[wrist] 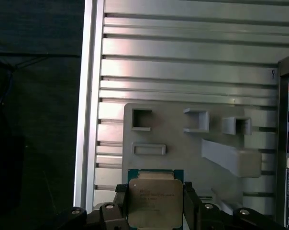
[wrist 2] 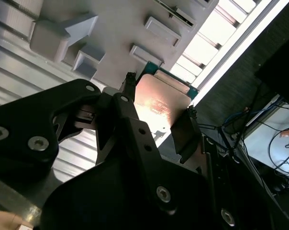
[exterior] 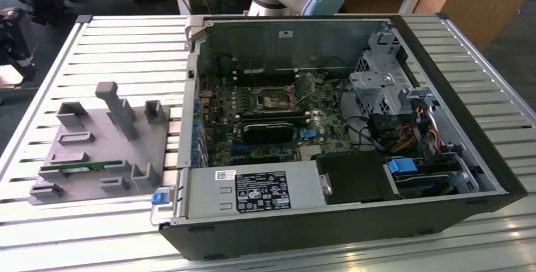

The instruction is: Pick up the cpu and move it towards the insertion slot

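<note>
In both wrist views my gripper (wrist: pixel 155 207) is shut on the cpu (wrist: pixel 154 189), a flat square chip with a silvery metal top and a green rim. One black finger presses on each of two opposite edges. In the second wrist view the cpu (wrist 2: pixel 160 98) catches a warm glare between the fingers (wrist 2: pixel 130 84). It hangs above the left side of the grey plastic fixture (wrist: pixel 183 153), over the slatted metal table. The insertion slot (exterior: pixel 275 100) is the square socket with a silvery frame on the motherboard, inside the open computer case (exterior: pixel 335 222) in the exterior view.
The grey fixture (exterior: pixel 100 146) lies on the slatted table (exterior: pixel 125 39) at the exterior view's left, with upright posts and a green memory stick (exterior: pixel 75 167) in it. A black card (exterior: pixel 270 129), cables and a drive cage (exterior: pixel 377 87) crowd the case around the socket.
</note>
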You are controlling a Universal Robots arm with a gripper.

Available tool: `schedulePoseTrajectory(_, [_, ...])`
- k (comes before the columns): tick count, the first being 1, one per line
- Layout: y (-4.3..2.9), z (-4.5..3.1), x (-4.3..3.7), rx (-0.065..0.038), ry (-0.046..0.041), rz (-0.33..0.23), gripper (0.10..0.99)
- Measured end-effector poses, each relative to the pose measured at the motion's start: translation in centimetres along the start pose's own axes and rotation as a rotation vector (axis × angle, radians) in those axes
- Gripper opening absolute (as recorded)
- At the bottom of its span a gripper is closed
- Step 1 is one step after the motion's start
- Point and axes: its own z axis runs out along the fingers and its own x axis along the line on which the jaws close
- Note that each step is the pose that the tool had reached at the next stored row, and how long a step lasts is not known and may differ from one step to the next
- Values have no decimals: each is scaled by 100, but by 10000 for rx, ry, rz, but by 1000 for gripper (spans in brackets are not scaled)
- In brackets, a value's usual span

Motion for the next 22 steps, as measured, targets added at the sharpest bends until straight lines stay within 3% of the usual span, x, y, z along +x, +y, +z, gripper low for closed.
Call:
schedulePoseTrajectory(11, [51,-334,-3,2,-22,-1,545])
schedulePoseTrajectory(15, [54,-343,-39,1,-24,0,545])
schedulePoseTrajectory(22, [58,-342,-177,0,-23,0,545])
